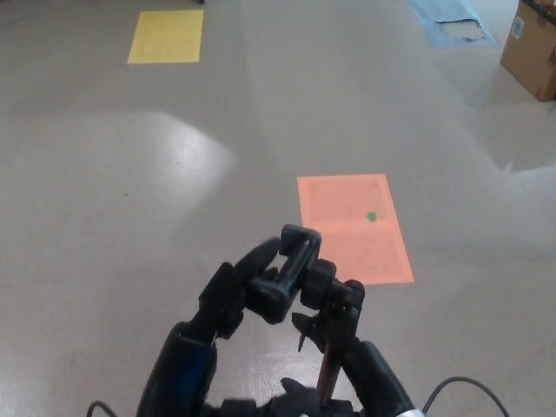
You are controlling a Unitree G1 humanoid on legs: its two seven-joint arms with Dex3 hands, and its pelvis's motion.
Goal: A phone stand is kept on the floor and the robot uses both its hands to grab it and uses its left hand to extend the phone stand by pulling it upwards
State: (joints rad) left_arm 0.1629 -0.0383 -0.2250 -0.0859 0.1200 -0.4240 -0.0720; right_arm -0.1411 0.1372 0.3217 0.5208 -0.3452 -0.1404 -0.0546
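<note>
Left hand [228, 300] fingers curled around phone stand [300, 269] clamp head, right hand [369, 382] fingers wrapped on pole, orange floor mat [352, 226] beyond.

I see a smooth, glossy floor [130, 174] with soft glare. The stand [295, 265] clamp reads as matt black plastic; its pole looks like dark red metal. The box [532, 48] is matt brown cardboard. The orange sheet [352, 228] looks like matt paper.

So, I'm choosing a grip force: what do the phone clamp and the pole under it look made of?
Phone clamp: matte black, moulded-looking, probably plastic. Pole: dark reddish with a slight sheen, possibly painted or anodised metal; too blurred to be sure.
</note>
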